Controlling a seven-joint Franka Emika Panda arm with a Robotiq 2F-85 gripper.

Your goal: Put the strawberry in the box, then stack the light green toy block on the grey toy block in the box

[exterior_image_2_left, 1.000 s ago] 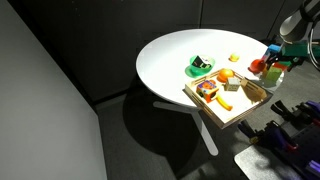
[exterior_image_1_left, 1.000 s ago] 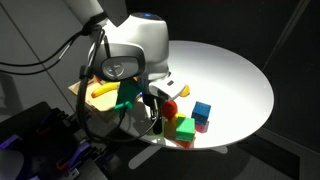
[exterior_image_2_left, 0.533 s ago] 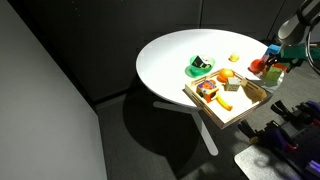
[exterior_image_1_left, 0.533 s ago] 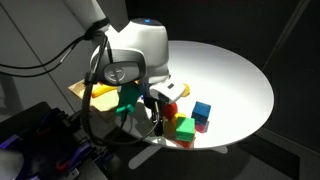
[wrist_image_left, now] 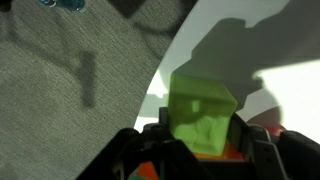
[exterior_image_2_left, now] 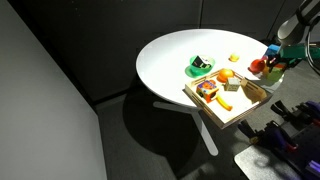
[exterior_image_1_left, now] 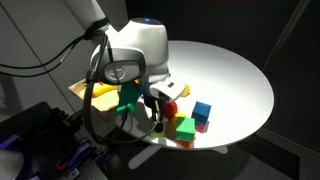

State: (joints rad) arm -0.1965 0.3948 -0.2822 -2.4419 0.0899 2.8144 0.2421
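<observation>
Stacking step judged underway: gripper (wrist_image_left: 203,142) jaws clamping light green toy block (wrist_image_left: 203,115). Next move calling for carrying to box (exterior_image_2_left: 205,108) and aligning over grey toy block, not discernible here.

Overhead light made the white table (exterior_image_2_left: 170,60) glare against dim surroundings; the wrist view was a soft, close-up blur with broad shadows.

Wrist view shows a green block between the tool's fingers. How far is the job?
Done: unclear; no strawberry can be seen in the box. In hand: the tool grips the light green toy block. Left: stacking it on the grey block in the box.
</observation>
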